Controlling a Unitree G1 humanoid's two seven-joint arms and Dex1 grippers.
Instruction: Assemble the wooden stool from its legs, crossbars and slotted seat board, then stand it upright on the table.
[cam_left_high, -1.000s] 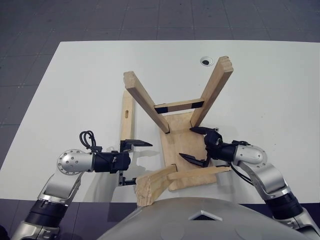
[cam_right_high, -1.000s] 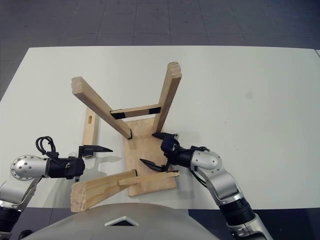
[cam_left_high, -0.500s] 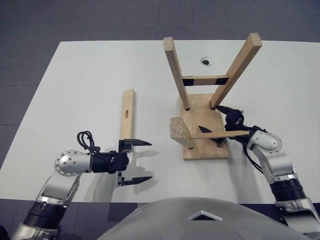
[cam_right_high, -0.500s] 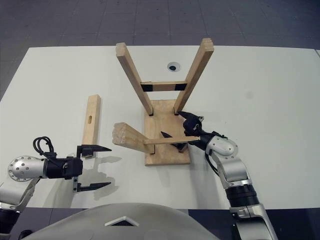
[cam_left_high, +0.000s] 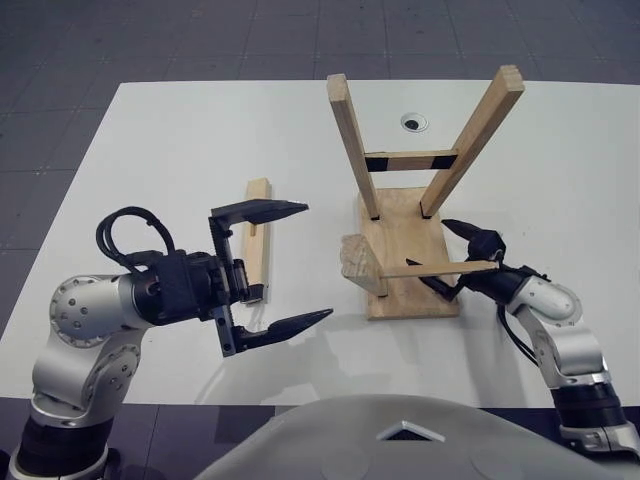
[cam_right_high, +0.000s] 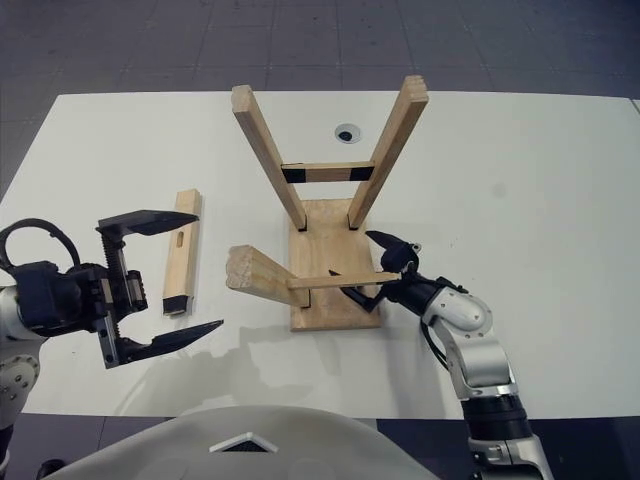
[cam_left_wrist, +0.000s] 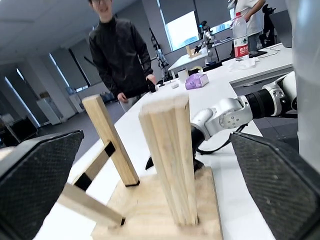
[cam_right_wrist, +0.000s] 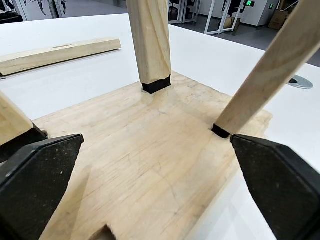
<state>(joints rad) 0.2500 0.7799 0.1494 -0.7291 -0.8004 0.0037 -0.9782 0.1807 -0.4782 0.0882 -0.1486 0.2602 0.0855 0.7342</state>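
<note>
The slotted seat board (cam_left_high: 405, 250) lies flat on the white table. Two legs (cam_left_high: 350, 140) (cam_left_high: 478, 135) rise from its far end, joined by a crossbar (cam_left_high: 410, 160). A third leg (cam_left_high: 358, 262) stands in the near left corner and carries a second crossbar (cam_left_high: 440, 268) that sticks out to the right. My right gripper (cam_left_high: 452, 263) is open, with one finger on each side of that crossbar's free end. A loose slotted leg (cam_left_high: 257, 235) lies left of the board. My left gripper (cam_left_high: 312, 262) hangs open, raised above the table between the loose leg and the board.
A round cable hole (cam_left_high: 413, 122) sits in the table behind the stool. The near table edge (cam_left_high: 180, 403) runs close under both arms. Bare table surface spreads to the far left and to the right of the board.
The stool assembly went from tilted near me to square and farther out. Since then my left gripper has lifted and swung right, while my right gripper drew back slightly along the crossbar.
</note>
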